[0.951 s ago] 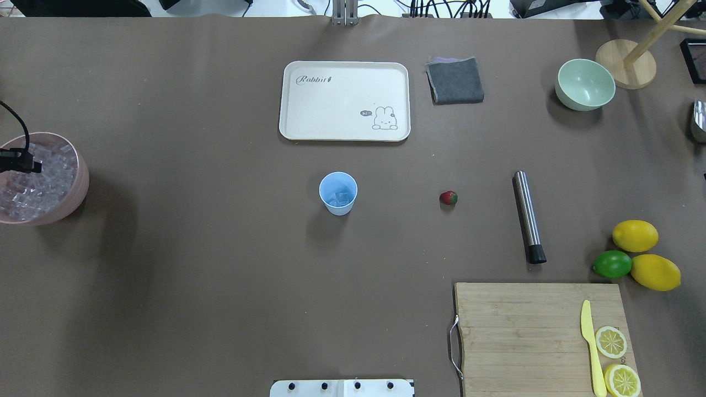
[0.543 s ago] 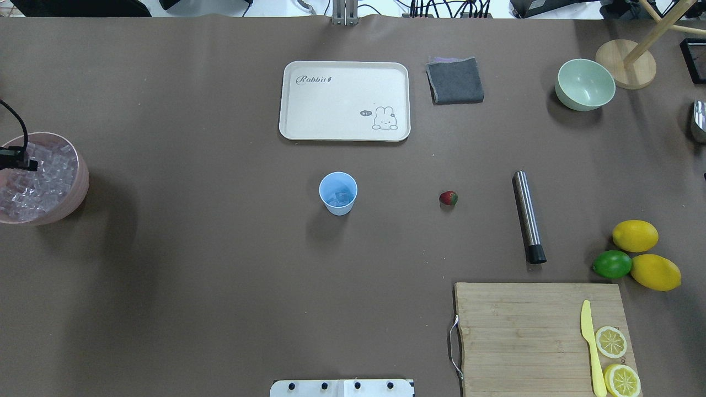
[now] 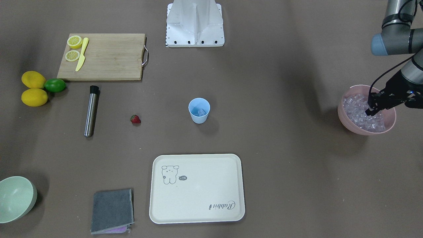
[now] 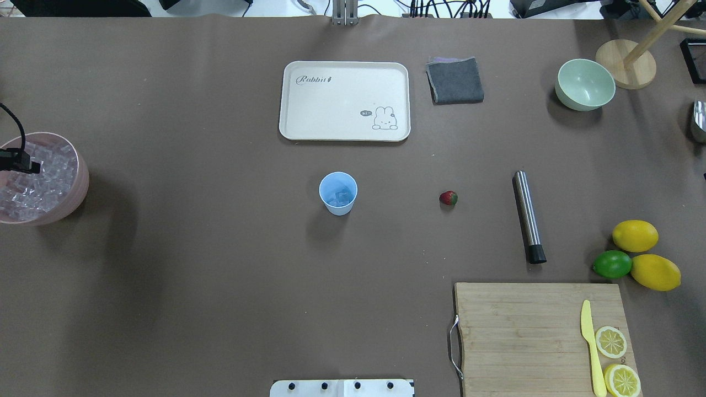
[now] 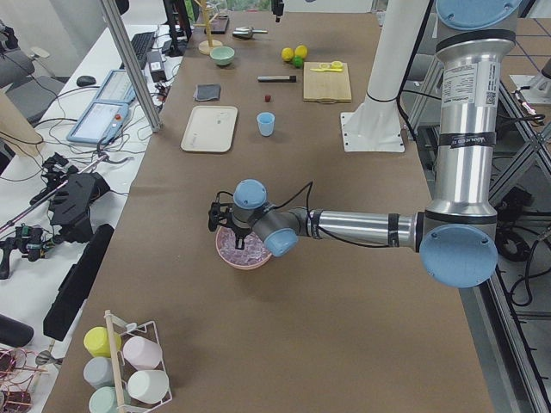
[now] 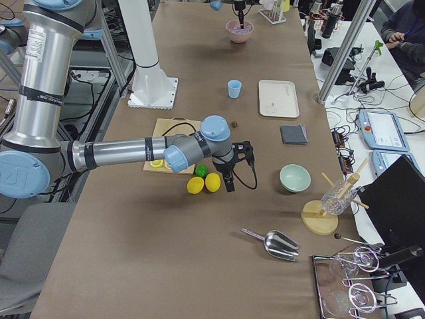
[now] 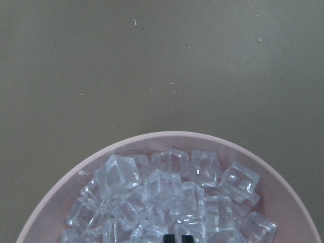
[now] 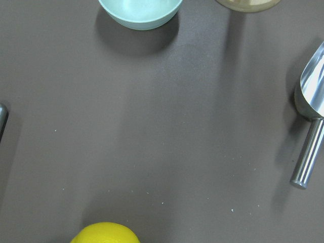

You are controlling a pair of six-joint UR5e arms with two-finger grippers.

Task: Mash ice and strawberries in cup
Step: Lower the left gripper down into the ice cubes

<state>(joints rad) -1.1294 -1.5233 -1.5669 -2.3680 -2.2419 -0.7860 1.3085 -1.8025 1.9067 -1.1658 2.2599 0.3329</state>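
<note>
1. Only the left gripper (image 3: 370, 109) has moved since the earlier overhead frames. It has nudged slightly sideways and back over the round pink plastic bowl (image 3: 343, 121), and everything else on the table lies as it did.
2. The gripper's tips are down among the small clear, glassy ice cubes (image 7: 162, 187) heaped in that bowl. In the left wrist view its dark fingertips (image 7: 171, 238) stand pressed close together with barely a sliver between them. I cannot tell whether a cube is caught there.
3. The right gripper (image 6: 229, 185) hangs over bare table just beside the yellow lemons (image 6: 204, 183). It shows in both side views, and it is spread wide.
4. The small light-blue tapered plastic cup (image 3: 199, 118) stands upright mid-table, well apart from the bowl, with a little ice already inside. The small red strawberry with a green cap (image 3: 135, 119) lies on the table between the cup and the brushed-steel cylinder with a black end (image 3: 91, 112).
5. The step in hand looks like fetching more ice.
6. To do it well, spread the fingers around a single top cube on its flat faces. Close gently, since slick cubes squirt out, and lift straight up.
7. Carry the cube low and release it right over the cup's mouth, without knocking the light cup.
</note>
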